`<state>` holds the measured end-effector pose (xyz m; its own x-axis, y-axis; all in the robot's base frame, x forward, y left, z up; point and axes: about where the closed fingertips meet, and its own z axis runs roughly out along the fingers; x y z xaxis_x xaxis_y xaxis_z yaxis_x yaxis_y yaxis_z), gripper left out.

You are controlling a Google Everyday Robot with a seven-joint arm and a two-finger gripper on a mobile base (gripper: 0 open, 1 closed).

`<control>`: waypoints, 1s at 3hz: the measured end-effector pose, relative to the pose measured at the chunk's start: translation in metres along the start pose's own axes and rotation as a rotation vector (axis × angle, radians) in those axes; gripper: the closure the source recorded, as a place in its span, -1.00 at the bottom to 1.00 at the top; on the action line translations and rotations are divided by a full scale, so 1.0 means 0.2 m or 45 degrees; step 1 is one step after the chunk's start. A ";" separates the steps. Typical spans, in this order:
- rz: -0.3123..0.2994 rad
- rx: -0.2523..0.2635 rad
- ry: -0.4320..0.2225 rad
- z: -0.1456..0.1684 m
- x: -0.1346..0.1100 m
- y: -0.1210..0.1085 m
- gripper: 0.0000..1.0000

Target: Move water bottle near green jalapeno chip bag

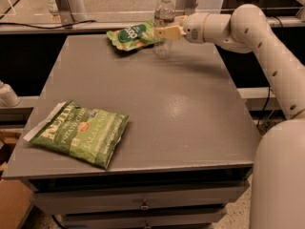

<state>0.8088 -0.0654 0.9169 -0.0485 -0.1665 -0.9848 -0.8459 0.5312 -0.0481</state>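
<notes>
Table point(190, 123) rear: pincer point(162, 33) grips water bottle point(165, 12) beside chip bag point(129, 36).

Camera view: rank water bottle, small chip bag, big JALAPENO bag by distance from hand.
The hand is at the far edge of the table.
1. water bottle: in its grip.
2. small chip bag: beside the bottle.
3. big JALAPENO bag: near front corner, farthest.

Pincer point(160, 33) around water bottle point(164, 12), right of chip bag point(129, 35)

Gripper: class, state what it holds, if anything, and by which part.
The gripper, over the table's far side, clasps the water bottle around its middle.
</notes>
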 end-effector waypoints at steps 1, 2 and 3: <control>0.012 -0.018 0.023 0.08 0.04 0.00 1.00; 0.027 -0.034 0.042 0.15 0.08 0.01 1.00; 0.037 -0.036 0.059 0.17 0.10 0.00 0.74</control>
<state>0.8249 -0.0402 0.8919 -0.0974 -0.1896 -0.9770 -0.8582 0.5131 -0.0140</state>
